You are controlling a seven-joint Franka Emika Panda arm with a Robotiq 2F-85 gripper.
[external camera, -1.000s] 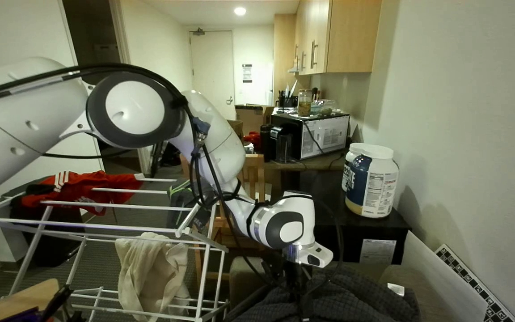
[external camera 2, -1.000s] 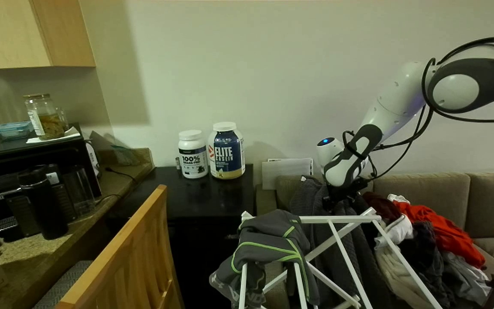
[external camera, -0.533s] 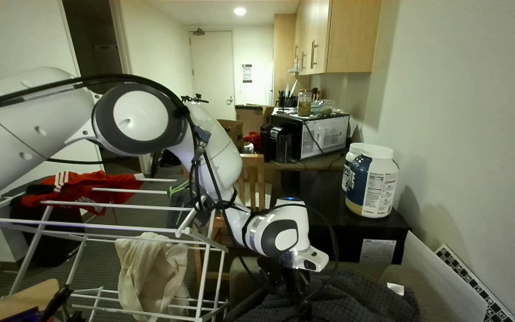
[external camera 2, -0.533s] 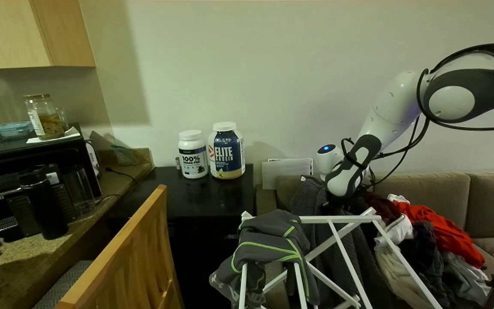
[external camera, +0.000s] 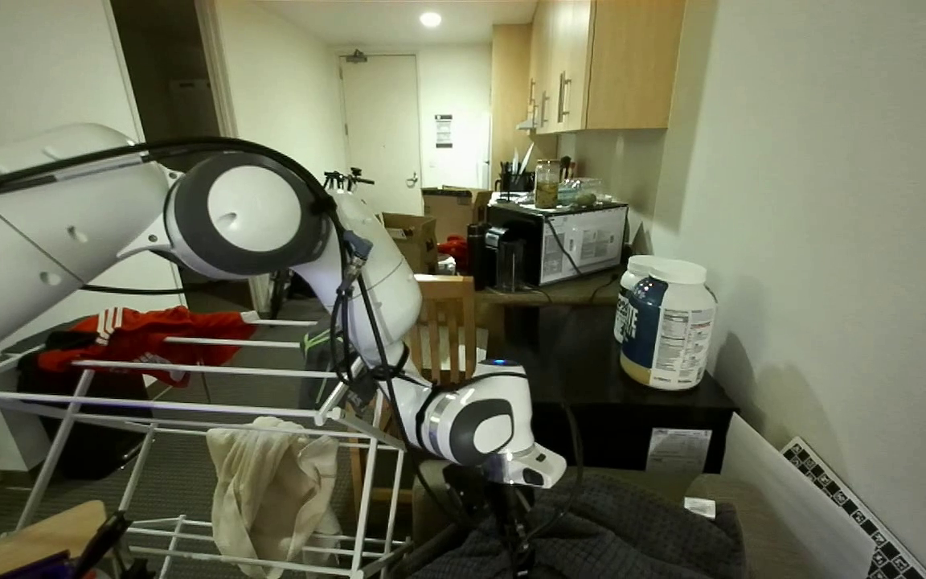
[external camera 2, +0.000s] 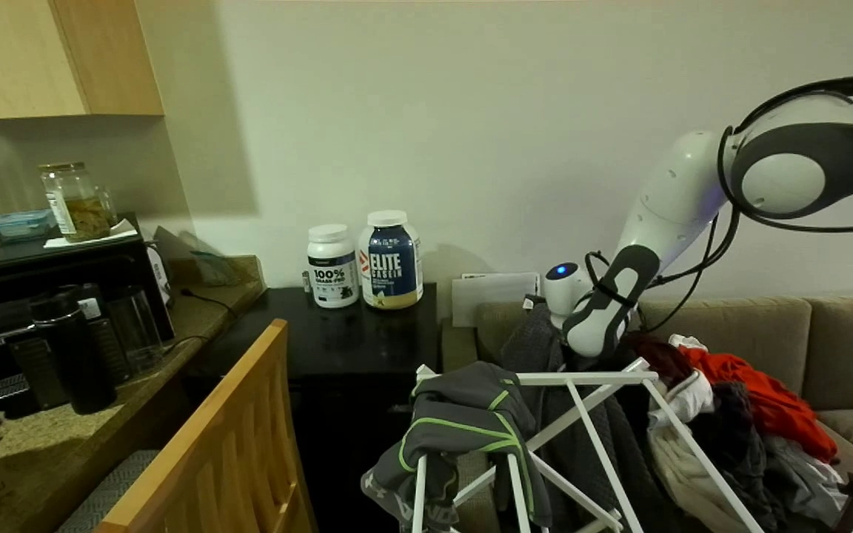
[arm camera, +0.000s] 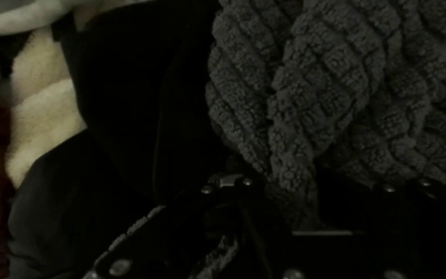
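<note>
Your gripper sits low in the wrist view, jaws seemingly clenched on a bunched fold of gray blanket; it's dark, but fabric fills the gap. Pinching a fold makes sense: limp material offers no firm edge. In an exterior view the blanket hangs lower center of the frame, over the end of the couch, which probably props it up in your reach. Your arm angles down over it, likely because it lies underneath. White drying rack, lower left in an exterior view, carries a red garment and a cream cloth hung apart, presumably for air. Big tub and small tub stand upright on the black cabinet, center left of an exterior view, near the wall, likely to save surface.
</note>
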